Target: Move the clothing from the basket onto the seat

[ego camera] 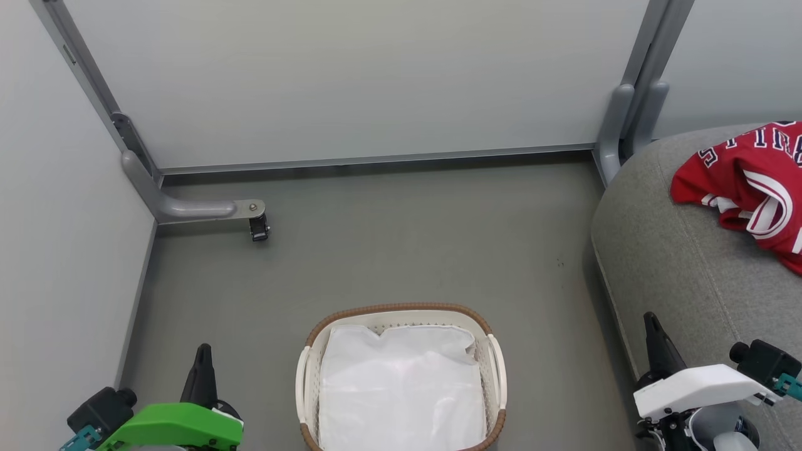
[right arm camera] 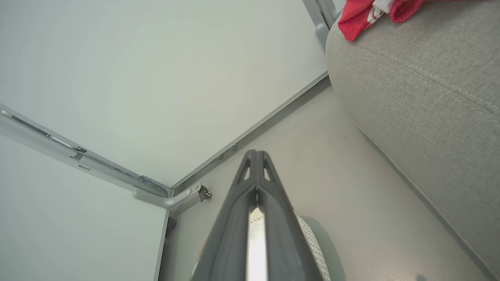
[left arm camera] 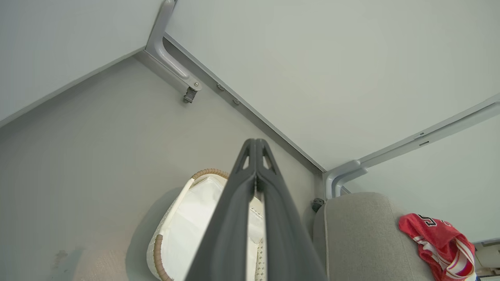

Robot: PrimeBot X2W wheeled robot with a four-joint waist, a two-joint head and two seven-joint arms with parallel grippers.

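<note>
The red clothing (ego camera: 755,188) with white stripe trim and lettering lies crumpled on the grey seat (ego camera: 683,263) at the right; it shows too in the left wrist view (left arm camera: 439,244) and the right wrist view (right arm camera: 361,11). The cream basket (ego camera: 401,311) with a brown rim stands on the floor at the bottom centre, holding just a white sheet lining (ego camera: 401,388). My left gripper (ego camera: 202,354) is shut at the lower left of the basket, empty (left arm camera: 255,142). My right gripper (ego camera: 651,322) is shut beside the seat's front edge, empty (right arm camera: 255,153).
Pale partition walls close off the back and left. A grey metal foot with a caster (ego camera: 259,227) juts onto the floor at the back left, and a grey post (ego camera: 617,125) stands by the seat's back corner. Grey floor (ego camera: 407,238) lies between basket and wall.
</note>
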